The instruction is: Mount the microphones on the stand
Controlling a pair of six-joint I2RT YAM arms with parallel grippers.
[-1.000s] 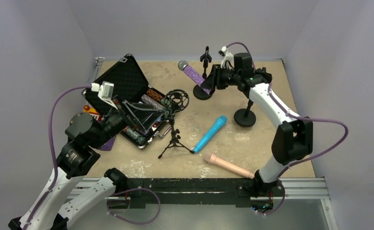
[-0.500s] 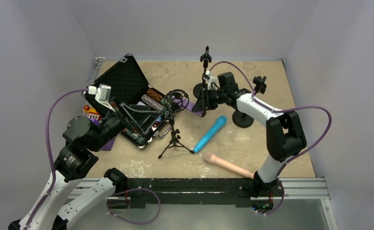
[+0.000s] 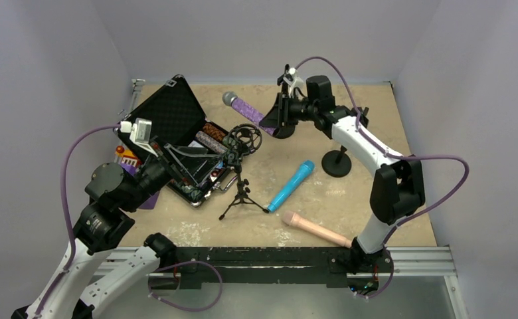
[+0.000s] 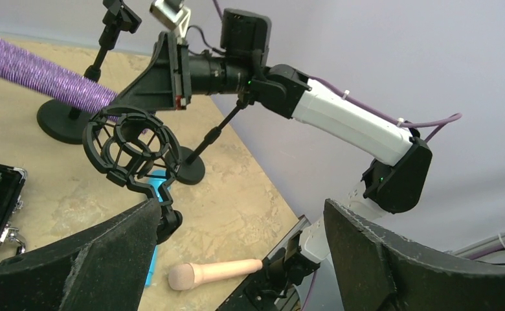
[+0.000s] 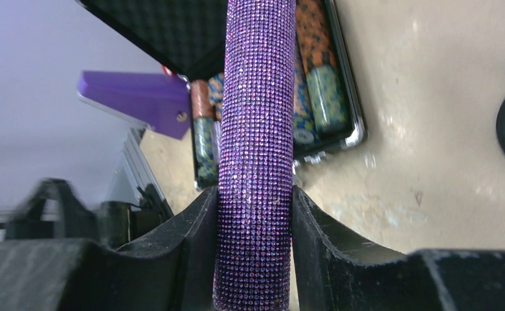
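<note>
No microphone is sitting attached yet.
Right end effector point(image 5: 254, 210) is pinching the purple microphone point(image 3: 246, 108) behind the tripod stand point(image 3: 242, 189); blue microphone point(image 3: 291, 185) and pink microphone point(image 3: 316, 229) are lying beside it; left end effector point(image 4: 237, 220) is gaping.

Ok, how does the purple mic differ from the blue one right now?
The purple microphone is clamped in the right gripper and held up off the table at the far side. The blue microphone lies loose on the table, nearer the arms. The purple one is glittery with a grey mesh head, while the blue one is plain blue all over. Both are handheld stick microphones of similar shape.
</note>
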